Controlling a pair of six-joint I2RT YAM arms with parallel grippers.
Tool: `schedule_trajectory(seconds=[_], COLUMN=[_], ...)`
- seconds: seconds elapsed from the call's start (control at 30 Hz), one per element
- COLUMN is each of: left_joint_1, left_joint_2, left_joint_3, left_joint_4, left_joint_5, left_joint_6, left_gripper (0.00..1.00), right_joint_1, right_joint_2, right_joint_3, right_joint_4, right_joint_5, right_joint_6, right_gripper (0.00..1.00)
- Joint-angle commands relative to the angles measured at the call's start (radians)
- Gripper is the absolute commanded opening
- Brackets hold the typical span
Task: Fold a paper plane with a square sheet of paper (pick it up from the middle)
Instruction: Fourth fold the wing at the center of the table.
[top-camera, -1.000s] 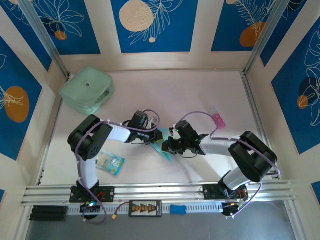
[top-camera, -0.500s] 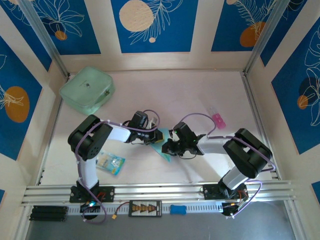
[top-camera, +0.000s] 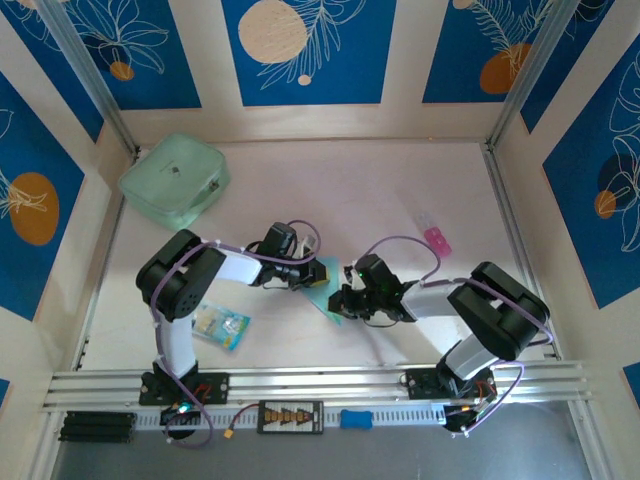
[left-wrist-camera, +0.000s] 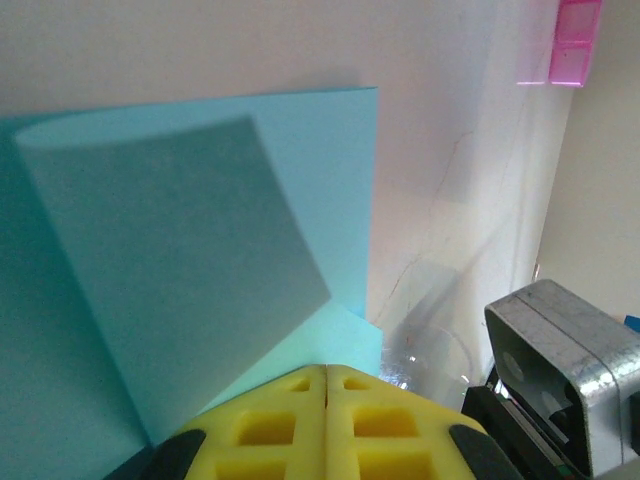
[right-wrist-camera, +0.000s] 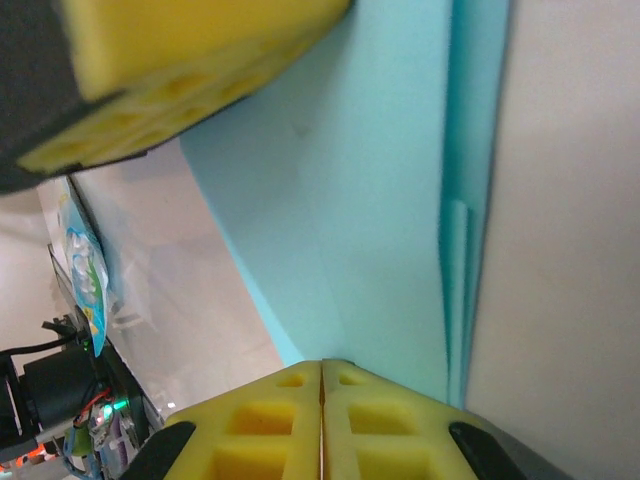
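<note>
Two hands on one job. The left hand and right hand are both clenched, with their yellow pads meeting flat. Their tips sit at the square sheet of paper. I can't tell whether any layer is pinched between them.

The sheet lies on the surface, well apart from the mint-green pouch, to the pouch's right and nearer the arm bases. It looks partly folded, not yet a plane, and the right wrist view shows stacked edges.

My read is that this is a creasing step. To do it well:
- Keep one hand down as an anchor.
- Drag the other along the fold line with light pressure.
- Check that the layered edges stay aligned.
- Thin paper probably skids or buckles, so go slowly and don't lift.
</note>
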Motion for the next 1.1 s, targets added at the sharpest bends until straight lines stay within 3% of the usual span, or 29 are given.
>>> schedule_trajectory(seconds=[0.0, 0.83, 1.07], left_joint_1=[0.000, 0.001, 0.001], left_joint_2=[0.031, 0.029, 0.021], left_joint_3=[-0.022, -0.030, -0.036], left_joint_4=[-0.049, -0.046, -0.047], left_joint_5=[-0.039, -0.048, -0.053], left_joint_6=[0.004, -0.002, -0.001], left_gripper=[0.06, 0.06, 0.06], right_joint_1=[0.022, 0.119, 0.115], right_joint_2=[-0.028, -0.181, -0.323], right_joint_3=[-0.038, -0.165, -0.124], right_joint_4=[-0.098, -0.210, -0.313], right_joint_5=[-0.007, 0.056, 0.077], right_joint_6=[0.012, 0.073, 0.057], right_gripper=[0.10, 0.09, 0.09])
